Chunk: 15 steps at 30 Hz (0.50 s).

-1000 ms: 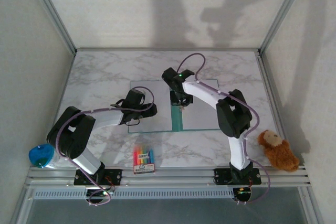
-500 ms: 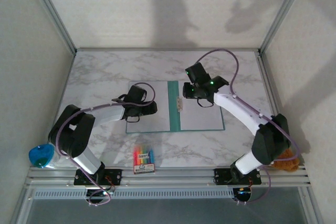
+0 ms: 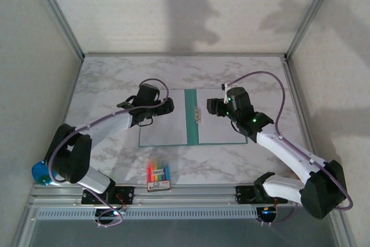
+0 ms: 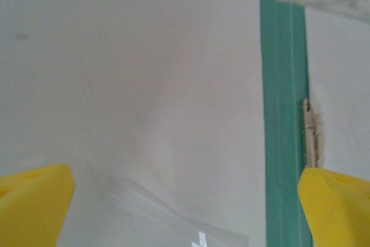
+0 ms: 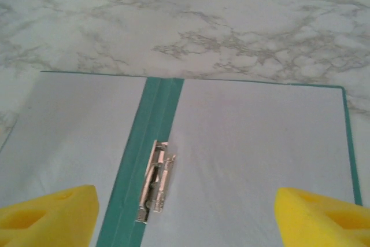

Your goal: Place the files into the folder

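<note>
The teal folder (image 3: 191, 117) lies open and flat on the marble table, its spine (image 5: 151, 125) running away from me with a metal clip (image 5: 155, 183) beside it. Pale files (image 3: 163, 131) cover the left panel and more pale paper (image 3: 222, 130) covers the right one. My left gripper (image 3: 162, 108) hovers open over the far part of the left panel. In the left wrist view its yellow fingertips (image 4: 34, 201) stand wide apart above the white sheet (image 4: 144, 85), and a loose sheet corner (image 4: 173, 218) lies between them. My right gripper (image 3: 214, 107) is open over the right panel, beside the spine.
A small colourful crayon box (image 3: 158, 176) lies near the front edge, below the folder. A blue object (image 3: 43, 172) sits at the front left corner. The right arm's elbow (image 3: 321, 186) reaches out to the front right. Bare marble (image 5: 231, 50) extends beyond the folder.
The right arm has swung out to the right, carrying its gripper from over the spine to the right panel. The left gripper has shifted toward the far edge of the left panel.
</note>
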Tool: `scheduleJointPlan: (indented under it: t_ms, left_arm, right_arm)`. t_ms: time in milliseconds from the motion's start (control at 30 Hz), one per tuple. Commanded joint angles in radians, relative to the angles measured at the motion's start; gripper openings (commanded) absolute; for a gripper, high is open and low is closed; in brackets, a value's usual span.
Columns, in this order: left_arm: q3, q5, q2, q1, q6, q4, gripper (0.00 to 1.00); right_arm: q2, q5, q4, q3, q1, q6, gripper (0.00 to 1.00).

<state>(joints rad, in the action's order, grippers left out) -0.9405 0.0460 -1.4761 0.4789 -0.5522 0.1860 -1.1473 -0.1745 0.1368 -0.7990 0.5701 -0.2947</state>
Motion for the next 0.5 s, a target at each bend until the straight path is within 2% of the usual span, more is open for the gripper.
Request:
scheduleJointPlan:
  t_ms: [0, 233, 367, 467]
  left_arm:
    - [0.034, -0.068, 0.067, -0.002, -0.034, 0.013, 1.00]
    - [0.147, -0.120, 0.149, -0.005, -0.102, 0.023, 0.99]
    - [0.268, -0.104, 0.237, -0.005, -0.171, -0.028, 0.99]
    - [0.356, -0.138, 0.337, -0.005, -0.218, -0.042, 1.00]
  right_arm:
    - [0.008, -0.032, -0.075, 0.022, -0.016, -0.002, 0.83]
    - [-0.062, -0.044, -0.096, 0.032, -0.018, -0.034, 0.86]
    - [-0.098, -0.045, -0.104, 0.028, -0.018, -0.042, 0.86]
    - [-0.128, -0.045, -0.106, 0.026, -0.019, -0.045, 0.86]
